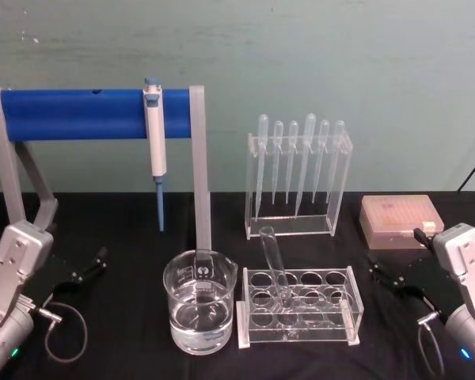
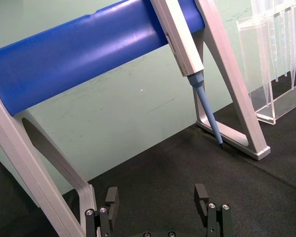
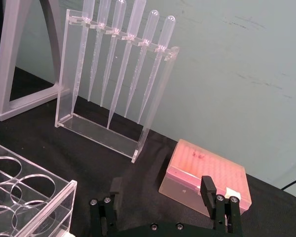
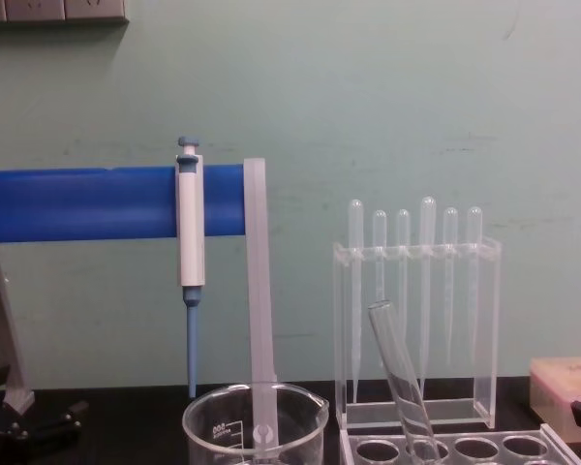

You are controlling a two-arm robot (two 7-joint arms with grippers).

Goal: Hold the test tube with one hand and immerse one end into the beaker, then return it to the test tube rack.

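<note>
The beaker [image 1: 199,305] print is illegible; left pincer [image 2: 157,195] and right pincer [image 3: 162,186] gape empty.

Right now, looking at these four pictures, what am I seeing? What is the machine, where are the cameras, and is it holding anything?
This is a two-armed robot at a black table. One picture looks down from its head and one looks across from its chest. The other two come from cameras on its wrists. Each arm ends in a black two-fingered hand. The left hand and the right hand are both open and hold nothing, low at the table's left and right sides. In the middle, a test tube leans in a clear rack, beside a beaker partly filled with clear liquid. Behind are plastic pipettes standing in a row, a white-and-blue pipettor hanging on a blue bar, and a pink box.
</note>
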